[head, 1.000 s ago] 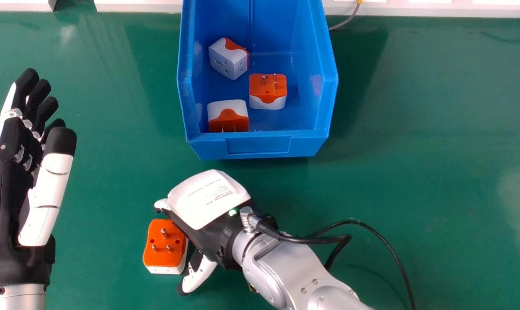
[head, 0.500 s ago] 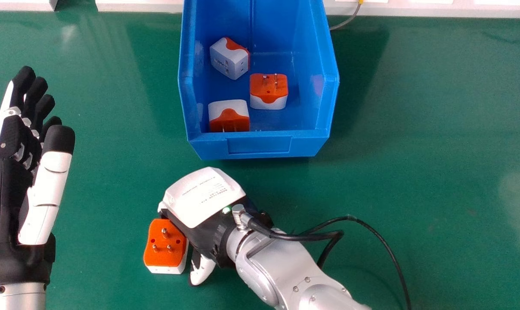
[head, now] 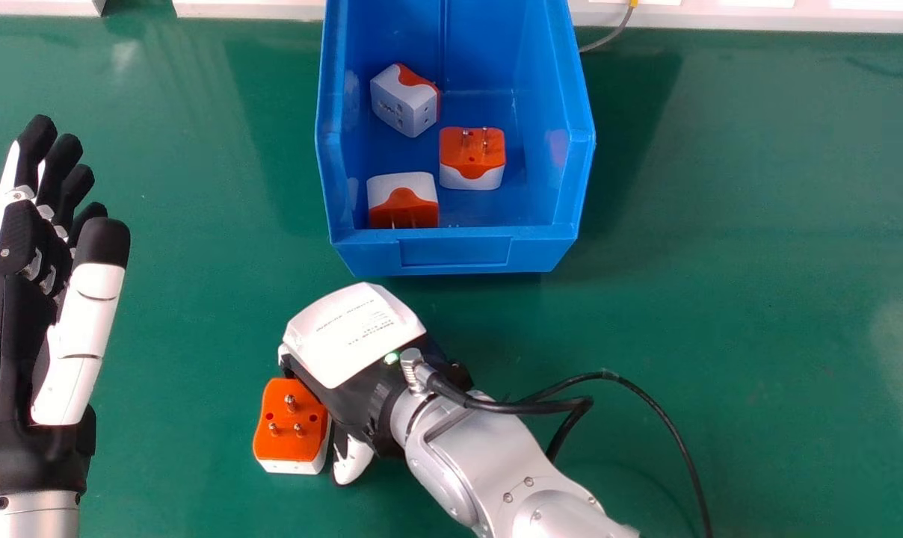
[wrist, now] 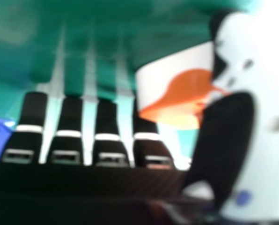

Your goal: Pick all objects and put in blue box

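Note:
The right hand (head: 358,336) is low over the table in the head view, palm down against the right side of an orange-and-white plug adapter (head: 291,426), which stands prongs up. In the right hand view the adapter (wrist: 174,86) is beside the thumb of the right hand (wrist: 226,140), whose fingers look straight and not curled round it. The left hand (head: 25,321) is open at the left edge. Several similar adapters are in the blue box (head: 455,252): one at the back left (head: 405,101), one right of centre (head: 472,158), one at the front left (head: 403,200).
The blue box stands at the back centre of the green table (head: 720,224), beyond the right hand. A black cable (head: 646,400) loops out from the right wrist. A pale ledge (head: 750,16) runs along the table's far edge, with a thin grey cable (head: 608,36) near the box.
The right hand has shifted slightly back toward the box, and its thumb has drawn inward toward the palm. The head view has shifted slightly; the adapter stays in about the same place on the table.

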Controlling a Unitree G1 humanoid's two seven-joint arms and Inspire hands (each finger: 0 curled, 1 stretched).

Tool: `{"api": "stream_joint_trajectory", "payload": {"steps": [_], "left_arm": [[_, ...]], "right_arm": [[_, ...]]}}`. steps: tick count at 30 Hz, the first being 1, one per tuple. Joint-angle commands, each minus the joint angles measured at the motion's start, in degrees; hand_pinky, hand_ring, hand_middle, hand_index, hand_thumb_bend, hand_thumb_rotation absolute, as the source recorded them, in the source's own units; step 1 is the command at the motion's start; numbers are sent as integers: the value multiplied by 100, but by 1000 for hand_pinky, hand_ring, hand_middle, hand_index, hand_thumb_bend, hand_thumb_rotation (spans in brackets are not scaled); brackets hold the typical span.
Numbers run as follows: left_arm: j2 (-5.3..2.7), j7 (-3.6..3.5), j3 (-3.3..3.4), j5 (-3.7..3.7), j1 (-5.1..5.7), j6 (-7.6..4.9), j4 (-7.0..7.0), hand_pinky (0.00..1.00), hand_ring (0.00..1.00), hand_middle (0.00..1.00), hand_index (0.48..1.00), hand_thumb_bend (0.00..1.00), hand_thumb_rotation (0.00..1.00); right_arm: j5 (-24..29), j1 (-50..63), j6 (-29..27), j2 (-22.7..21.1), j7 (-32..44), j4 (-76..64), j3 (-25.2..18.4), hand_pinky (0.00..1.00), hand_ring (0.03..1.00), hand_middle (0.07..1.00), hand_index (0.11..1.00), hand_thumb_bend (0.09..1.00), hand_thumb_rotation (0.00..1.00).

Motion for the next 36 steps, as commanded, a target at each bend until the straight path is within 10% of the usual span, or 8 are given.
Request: {"api": "stream_joint_trajectory", "payload": {"steps": [1,16,36], "left_arm": [[25,6,32,-9,2,-52,-141,932,950,959,958,748,777],[54,-19,54,-11,-12,-103,-102,930,948,959,956,748,782],[-12,23,32,-32,-33,-1,-178,913,936,947,948,739,760]], "right_arm": [[-10,40,88,-68,319,85,44,745,824,836,770,403,302],[-107,-174,326,46,1064,7,198,740,826,837,766,725,503],[-287,-72,705,190,1066,-13,311,706,809,827,745,742,536]]}}
